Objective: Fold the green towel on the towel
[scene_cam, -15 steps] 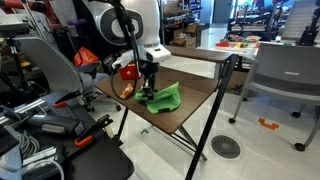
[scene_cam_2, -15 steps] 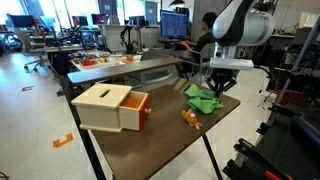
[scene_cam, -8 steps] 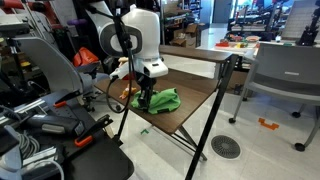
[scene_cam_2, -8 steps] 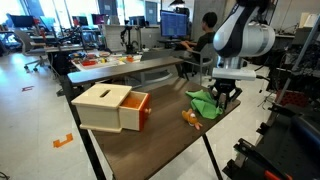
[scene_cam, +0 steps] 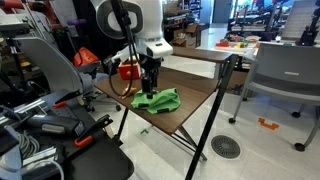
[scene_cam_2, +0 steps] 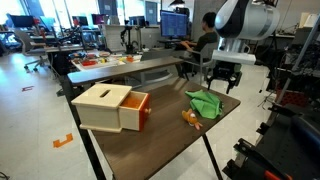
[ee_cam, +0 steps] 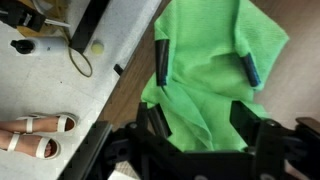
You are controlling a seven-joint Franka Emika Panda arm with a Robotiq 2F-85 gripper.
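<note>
The white robot arm's black two-fingered gripper [scene_cam: 150,78] hangs just above the bright green soft towel [scene_cam: 158,99], which lies bunched in a loose heap on the dark brown tabletop [scene_cam: 196,86] near one of its edges, as seen in both exterior views. The pincer is released: in the wrist view its two dark fingers [ee_cam: 161,62] stand well apart over the crumpled cloth [ee_cam: 205,95], neither pinching a fold, and the gripper [ee_cam: 205,65] holds nothing. From across the table, the towel [scene_cam_2: 205,102] sits below the spread gripper [scene_cam_2: 222,78], with a small orange object [scene_cam_2: 190,117] just beside it on the tabletop [scene_cam_2: 150,148] and a light wooden box with an open orange drawer [scene_cam_2: 110,107] well apart toward the near end. Past the table's edge, the wrist view shows pale floor with cables and a pair of feet in white sandals [ee_cam: 35,137].
</note>
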